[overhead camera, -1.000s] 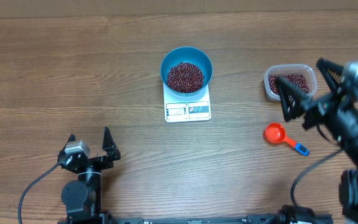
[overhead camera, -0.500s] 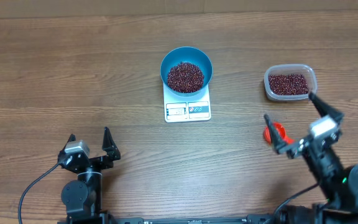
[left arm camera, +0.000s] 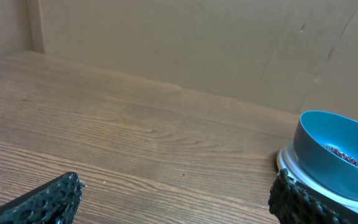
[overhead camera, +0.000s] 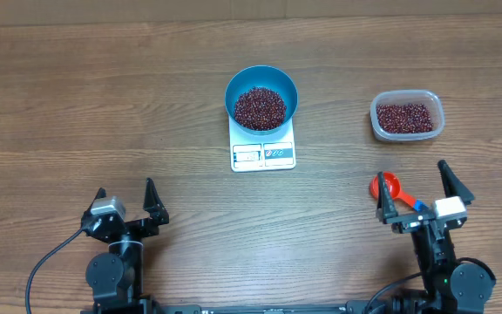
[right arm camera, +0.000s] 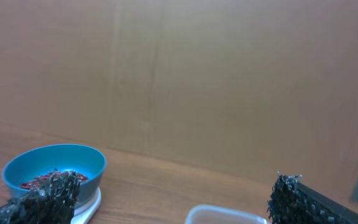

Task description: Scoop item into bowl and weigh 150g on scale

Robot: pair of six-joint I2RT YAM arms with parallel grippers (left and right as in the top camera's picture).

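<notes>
Wood-grain table, cardboard wall behind, blue bowl on scale

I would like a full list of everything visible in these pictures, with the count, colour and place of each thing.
bowl: one, bright blue, on the scale, mid-table
beans: two heaps, dark red-brown, one in the bowl, one in the tub
scale: one, white, under the bowl
tub: one, clear plastic, far right of the table
scoop: one, red with a blue handle end, lying on the table near the right gripper
table: one, brown wood
wall: one, brown cardboard, behind the table
left gripper: one, black, open, near left edge, holding nothing
right gripper: one, black, open, near right edge, holding nothing
</notes>
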